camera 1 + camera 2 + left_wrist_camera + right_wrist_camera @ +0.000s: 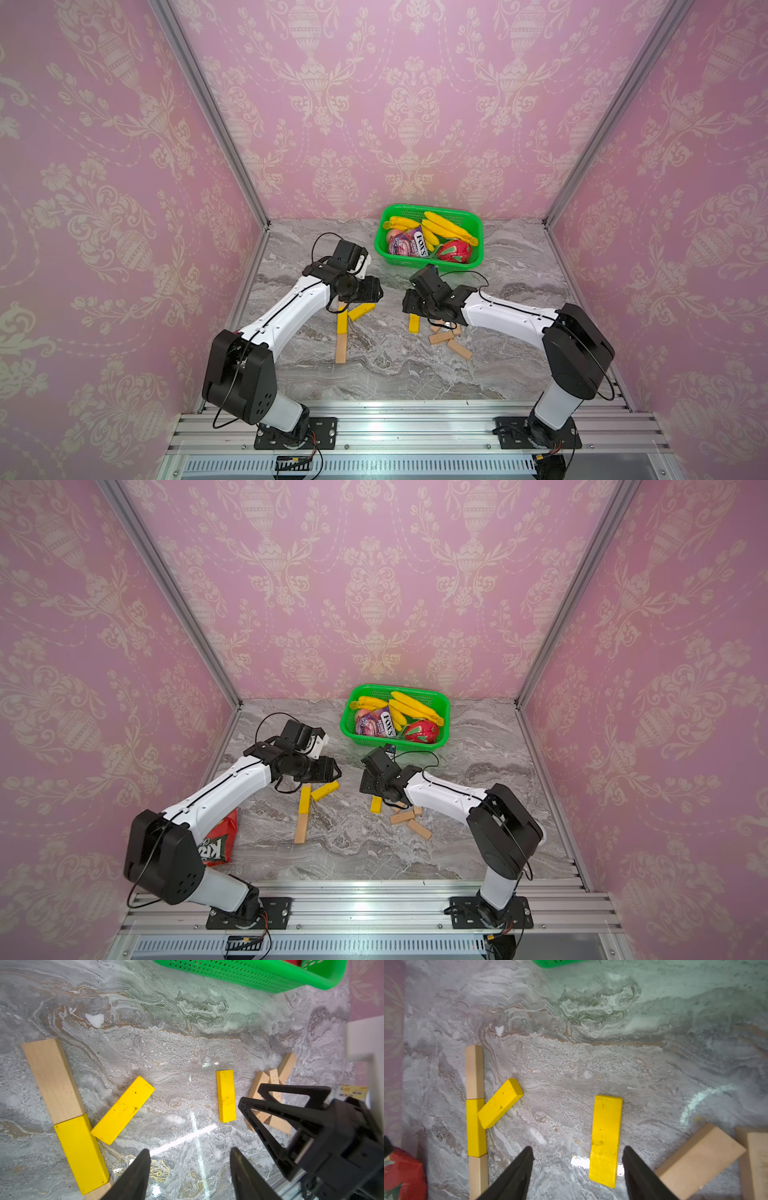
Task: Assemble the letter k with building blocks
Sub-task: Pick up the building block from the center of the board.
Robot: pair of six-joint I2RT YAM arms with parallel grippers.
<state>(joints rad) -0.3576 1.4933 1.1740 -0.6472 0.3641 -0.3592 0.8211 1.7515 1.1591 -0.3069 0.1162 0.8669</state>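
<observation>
A stem of building blocks lies left of centre: a wood bar point(474, 1072), a yellow bar point(342, 322) and a wood bar point(341, 349) end to end. A slanted yellow bar point(361, 311) touches the stem's yellow bar point(475, 1126), so the letter k shows a stem and one arm. My left gripper point(190, 1159) hovers open over bare table beside them. My right gripper point(578, 1155) is open too. A loose yellow bar point(605, 1138) lies flat between its fingers, nearer one of them. Several tan bars point(449, 338) sit in a loose pile under the right arm.
A green basket point(428, 266) holding bananas, a Fox's packet and red fruit stands at the back centre, just behind both wrists. A red snack bag point(220, 841) lies by the left arm's elbow. Pink walls close in the marble table point(395, 374) on three sides.
</observation>
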